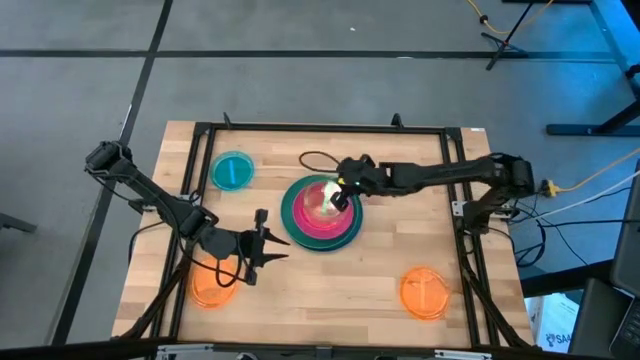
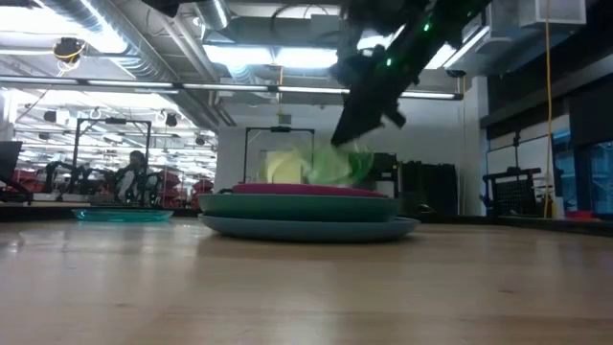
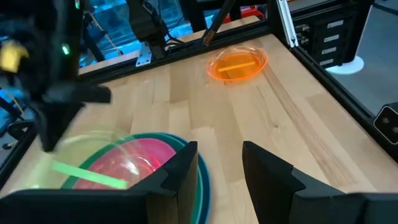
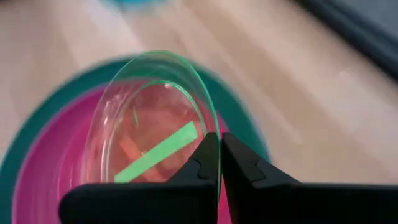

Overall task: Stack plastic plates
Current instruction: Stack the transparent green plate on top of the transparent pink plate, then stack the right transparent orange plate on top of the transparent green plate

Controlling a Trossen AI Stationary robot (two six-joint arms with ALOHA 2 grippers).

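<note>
Nearly down: lime plate tilted over the stack

Right gripper (image 1: 340,196), mid-frame in the overhead view, pinches the rim of the lime plate (image 4: 152,118), jaws narrow on its edge. That plate hangs tilted directly above the stack (image 1: 321,215) of teal and magenta plates at table centre, its far edge lower. Left gripper (image 1: 268,247) waits lower left, jaws apart, near an orange plate (image 1: 212,287)

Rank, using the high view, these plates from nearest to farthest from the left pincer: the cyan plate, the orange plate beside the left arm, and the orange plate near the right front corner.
1. Orange plate beside the left arm: just front-left of the left pincer.
2. Cyan plate: toward the back-left corner.
3. Orange plate near the right front corner: across the table.
</note>
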